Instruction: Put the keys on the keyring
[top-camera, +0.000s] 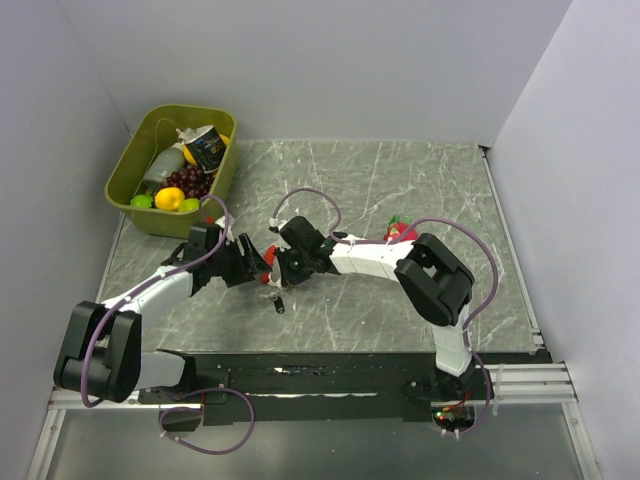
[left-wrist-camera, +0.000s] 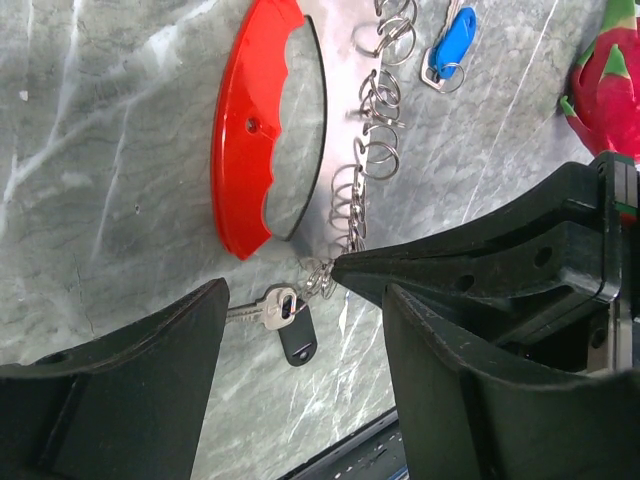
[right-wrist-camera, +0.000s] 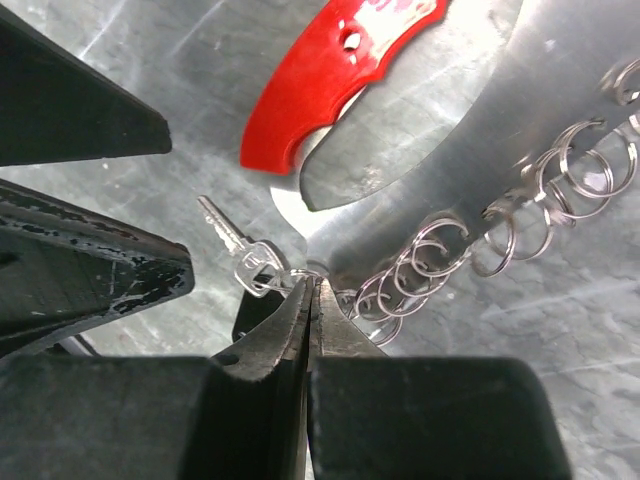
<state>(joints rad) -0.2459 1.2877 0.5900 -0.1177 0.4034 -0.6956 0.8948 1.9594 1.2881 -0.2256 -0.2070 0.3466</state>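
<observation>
Keyring (left-wrist-camera: 262, 130) was laid flat on the table (left-wrist-camera: 100, 200), its end ring (right-wrist-camera: 312, 268) pinched by the fully closed right gripper (right-wrist-camera: 308, 295), the left gripper (left-wrist-camera: 305, 300) spread wide and empty; the adjacent key (right-wrist-camera: 240, 255) was judged liable to be dragged aside if the thin wire slipped.

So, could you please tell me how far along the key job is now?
Done: nothing clearly; the small blue-tagged key lies beside the red curved clip and its silver rings. In hand: the shut right gripper has its tips at the end ring by the silver black-tagged key; the left gripper stands open. Left: threading both keys.
</observation>
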